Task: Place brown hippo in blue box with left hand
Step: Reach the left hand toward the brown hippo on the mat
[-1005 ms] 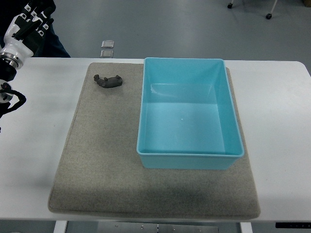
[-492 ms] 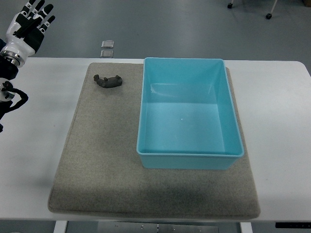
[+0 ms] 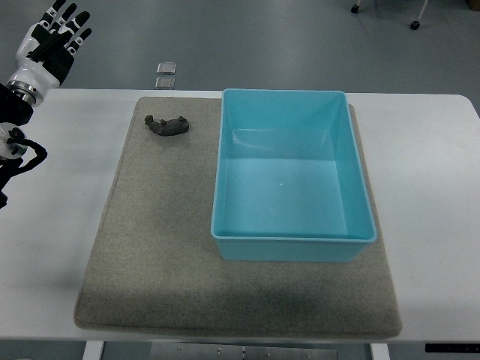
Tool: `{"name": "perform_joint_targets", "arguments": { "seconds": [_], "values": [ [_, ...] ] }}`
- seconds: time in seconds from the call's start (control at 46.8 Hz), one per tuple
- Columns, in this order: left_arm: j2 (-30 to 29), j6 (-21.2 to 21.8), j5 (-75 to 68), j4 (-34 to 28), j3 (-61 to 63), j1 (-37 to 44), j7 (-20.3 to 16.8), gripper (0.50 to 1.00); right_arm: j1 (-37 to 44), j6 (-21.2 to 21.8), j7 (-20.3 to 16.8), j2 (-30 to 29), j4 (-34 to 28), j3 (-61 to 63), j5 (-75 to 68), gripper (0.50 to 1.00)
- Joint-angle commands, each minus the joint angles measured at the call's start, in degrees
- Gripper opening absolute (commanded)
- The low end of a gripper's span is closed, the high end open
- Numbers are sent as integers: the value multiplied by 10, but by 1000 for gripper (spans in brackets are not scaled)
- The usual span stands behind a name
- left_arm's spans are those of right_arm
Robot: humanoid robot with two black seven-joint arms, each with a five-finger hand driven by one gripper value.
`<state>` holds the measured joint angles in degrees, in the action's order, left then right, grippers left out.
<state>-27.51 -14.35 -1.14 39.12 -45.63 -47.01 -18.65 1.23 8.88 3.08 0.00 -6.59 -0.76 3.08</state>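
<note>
No text, label, brand, number or sign can be read anywhere in the top view. The light blue plastic box (image 3: pixel 292 176), the grey felt mat (image 3: pixel 150 247) and the white tabletop (image 3: pixel 435 187) carry plain, unmarked surfaces.

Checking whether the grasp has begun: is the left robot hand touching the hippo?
Apart. The top view shows the left robot hand open at the far left corner, with bare table and mat between it and the hippo.

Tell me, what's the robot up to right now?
Left hand open, raised far left, holding nothing. Brown hippo on mat, beside empty blue box. Path clear.
</note>
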Motion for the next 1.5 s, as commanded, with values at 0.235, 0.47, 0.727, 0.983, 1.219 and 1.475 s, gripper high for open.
{"name": "perform_joint_targets", "arguments": {
  "seconds": [0.235,0.47,0.727,0.983,1.219,1.475],
  "values": [
    [-22,-35,-111,12,31,-23,2,984,0,0,0,0,0,0,0,936],
    [-31,-27,-276,18,35,-41,3,984,0,0,0,0,0,0,0,936],
    [-47,-25,-425,58,51,-51,3,981,0,0,0,0,0,0,0,936],
    [-57,-20,-552,103,141,-84,5,981,0,0,0,0,0,1,0,936],
    [-51,48,-669,102,203,-101,11,964,0,0,0,0,0,0,0,936],
    [-31,111,-684,93,285,-109,19,941,0,0,0,0,0,1,1,936]
  ]
}}
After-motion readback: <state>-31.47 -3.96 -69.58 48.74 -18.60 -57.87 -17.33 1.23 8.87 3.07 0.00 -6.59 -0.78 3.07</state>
